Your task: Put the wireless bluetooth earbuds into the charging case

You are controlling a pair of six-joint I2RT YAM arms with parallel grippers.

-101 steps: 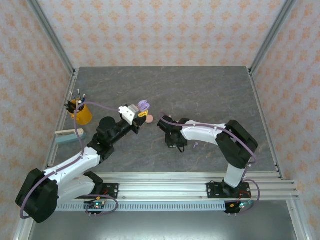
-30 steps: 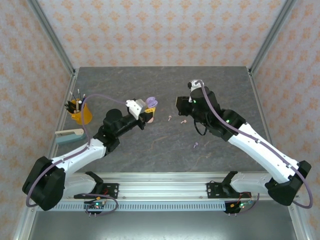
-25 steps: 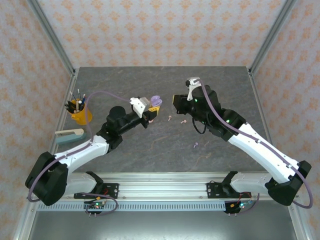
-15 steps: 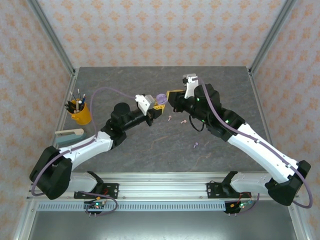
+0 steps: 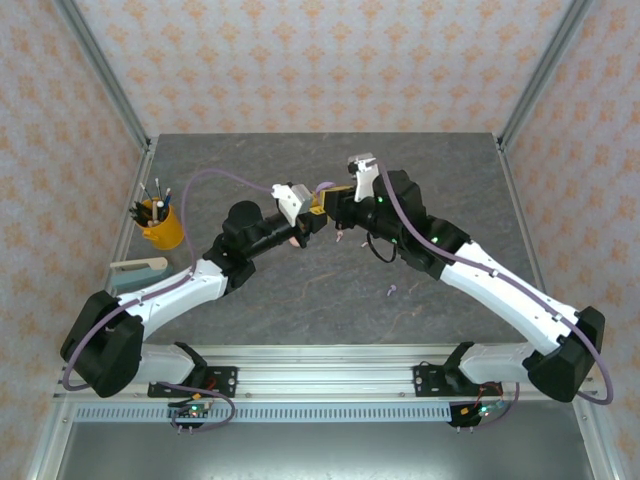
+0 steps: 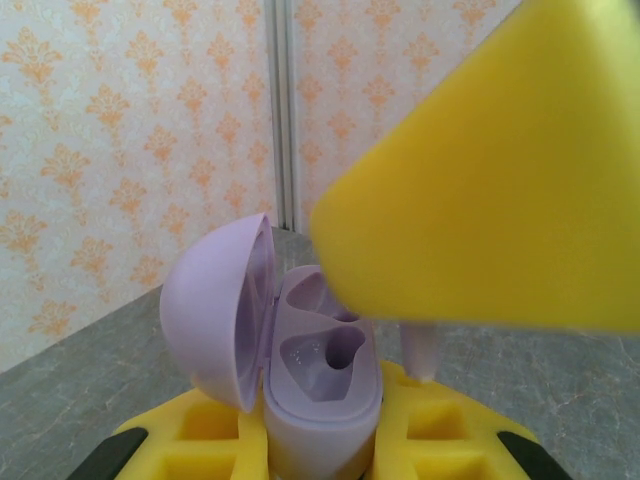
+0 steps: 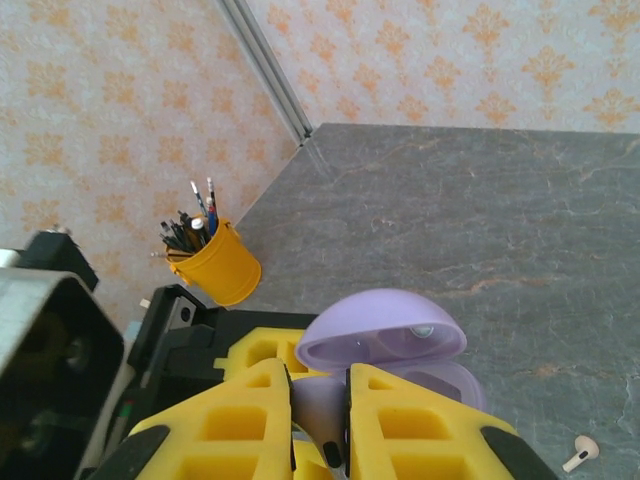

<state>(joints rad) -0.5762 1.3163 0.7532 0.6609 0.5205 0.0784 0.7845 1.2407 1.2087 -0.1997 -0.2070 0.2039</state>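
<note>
Earbud [image 6: 421, 350] in right tool [image 7: 318, 388] stands upright beside open case [image 6: 322, 395].

The charging case [image 6: 318, 395] is lilac inside and out, lid included. The left gripper [image 6: 320, 450] and right gripper [image 7: 320, 390] both have bright yellow fingers, and the earbud [image 7: 316, 410] between the right one's fingers is lilac. The table [image 5: 300, 160] is grey with stone-like veining. At its 9 o'clock stands an orange-yellow pen cup [image 5: 164, 228]. The walls [image 5: 300, 60] are cream with an orange damask pattern.
</note>
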